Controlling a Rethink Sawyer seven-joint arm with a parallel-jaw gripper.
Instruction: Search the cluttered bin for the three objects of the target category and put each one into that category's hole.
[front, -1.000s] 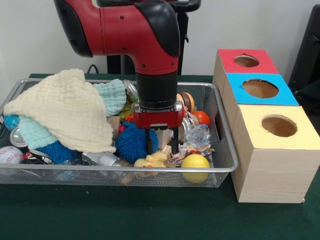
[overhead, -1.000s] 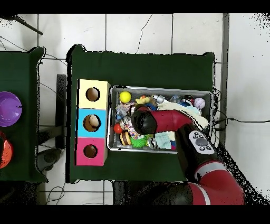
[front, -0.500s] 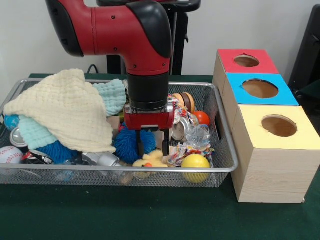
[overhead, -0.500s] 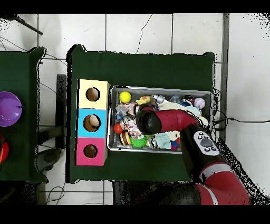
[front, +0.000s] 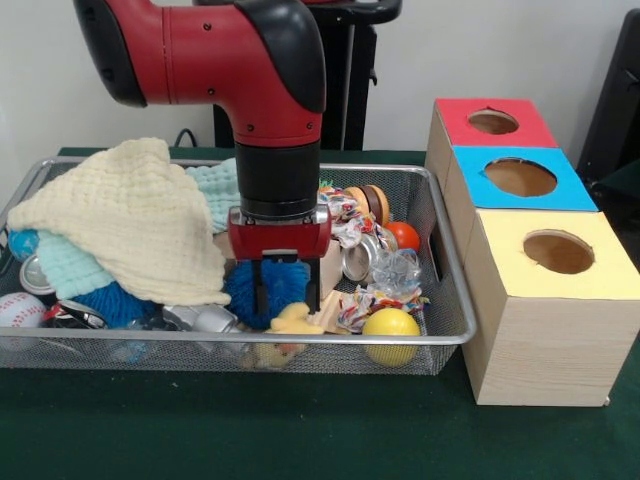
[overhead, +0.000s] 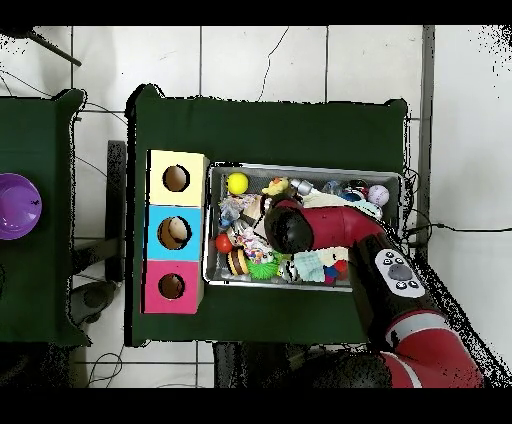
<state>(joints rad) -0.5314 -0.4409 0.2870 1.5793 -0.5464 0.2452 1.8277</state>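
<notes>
My gripper hangs open low in the wire bin, its two black fingers apart in front of a blue spiky ball. A yellow rubber duck lies just below the fingertips. Nothing sits between the fingers. In the overhead view the arm's wrist hides the gripper. A yellow ball rests in the bin's near right corner, and an orange ball lies further back. To the right stands the box with a red hole, a blue hole and a yellow hole.
A cream cloth and a light blue cloth cover the bin's left half. A baseball lies at the left front. Metal lids, a clear plastic toy and a rope toy crowd the right side. A purple bowl sits on a side table.
The arm has slid left in the front view, from above the duck and wooden block to in front of the blue spiky ball. The fingers stayed apart.
</notes>
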